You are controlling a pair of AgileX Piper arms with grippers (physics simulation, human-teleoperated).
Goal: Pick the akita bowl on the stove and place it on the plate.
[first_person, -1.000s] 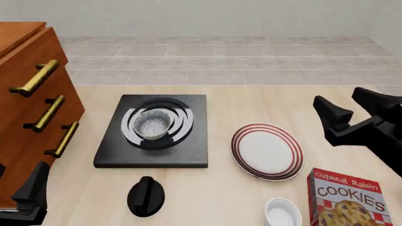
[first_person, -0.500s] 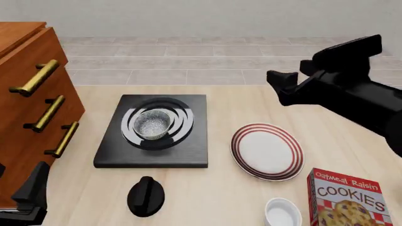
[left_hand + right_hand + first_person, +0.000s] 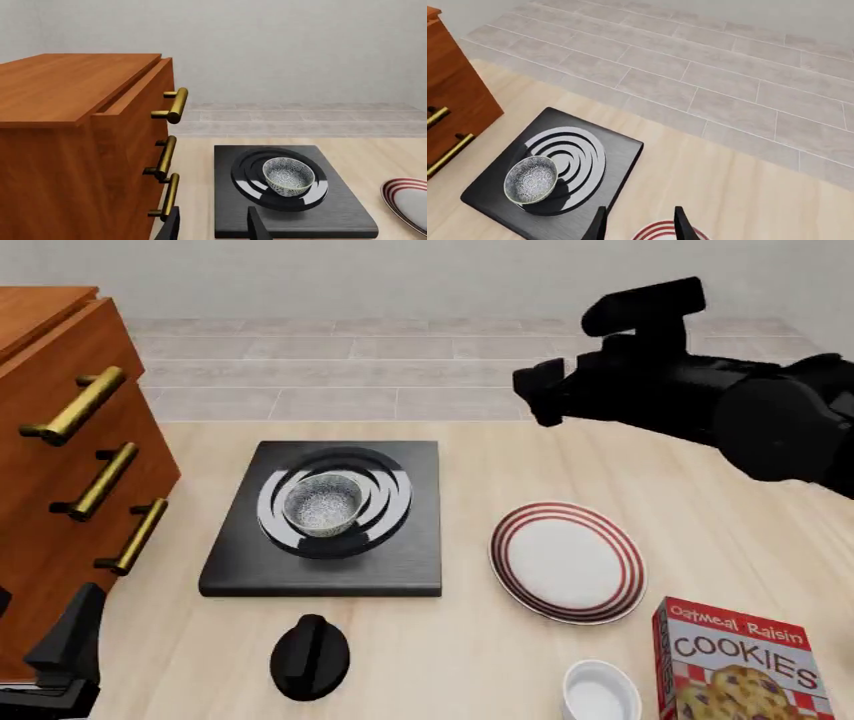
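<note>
Akita bowl (image 3: pixel 323 504) is sitting on the stove (image 3: pixel 324 521) burner rings. Your right gripper (image 3: pixel 636 225) is hovering high, jaws parted, empty. Descending off-centre is risking tipping the bowl's glossy rim.

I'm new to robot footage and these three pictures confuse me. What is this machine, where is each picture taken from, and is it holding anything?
These are simulator renders of two robot arms at a table. The front view looks down from the arms' own side; the other two come from cameras behind each gripper.

On the table sits a black stove with the akita bowl on its burner rings. Right of it lies the red-striped plate. Nearer the camera are a black knob, a white bowl and a cookie box. A wooden drawer cabinet stands on the left.

The right gripper hangs high above the table with its fingers apart, holding nothing. The left gripper waits low by the cabinet, also open and empty.
</note>
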